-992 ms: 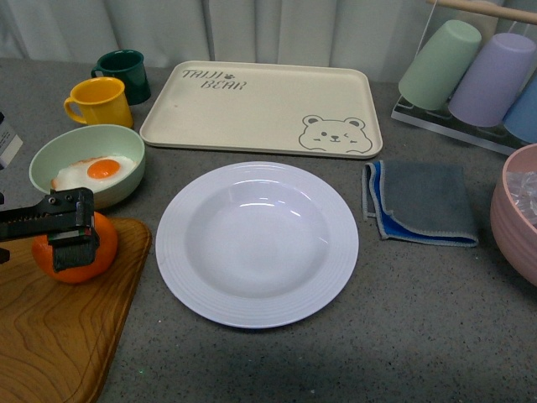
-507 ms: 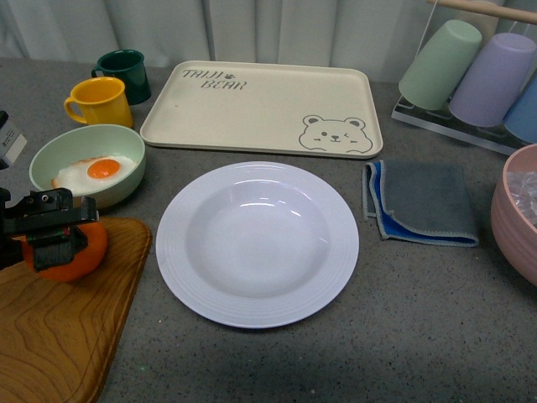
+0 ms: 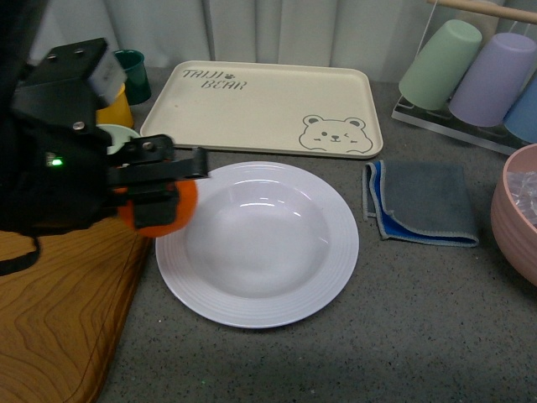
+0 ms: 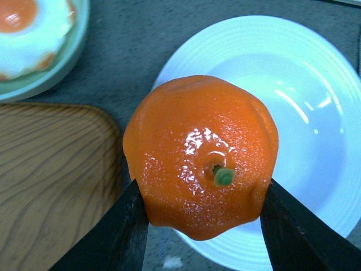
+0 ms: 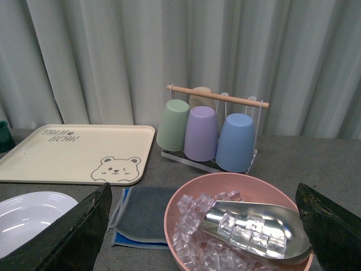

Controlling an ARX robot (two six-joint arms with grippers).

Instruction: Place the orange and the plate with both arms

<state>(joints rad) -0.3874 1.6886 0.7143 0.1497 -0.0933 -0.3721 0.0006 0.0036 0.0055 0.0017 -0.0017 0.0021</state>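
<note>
My left gripper is shut on the orange, a lumpy bright mandarin, and holds it in the air over the left rim of the white plate. In the left wrist view the orange shows its green stem dot, pinched between both black fingers, with the plate below and beyond it. The plate's basin holds nothing. My right gripper is open with nothing in it. It is held level, well short of a pink bowl of ice, and does not show in the front view.
The wooden board lies at the front left, and the green bowl with a fried egg is behind it. The cream bear tray sits behind the plate. To the right are a grey cloth, the pink ice bowl and a cup rack.
The left gripper has lifted the orange off the wooden board and carried it right to the plate's left rim. The arm now covers the green bowl and most of the mugs.
</note>
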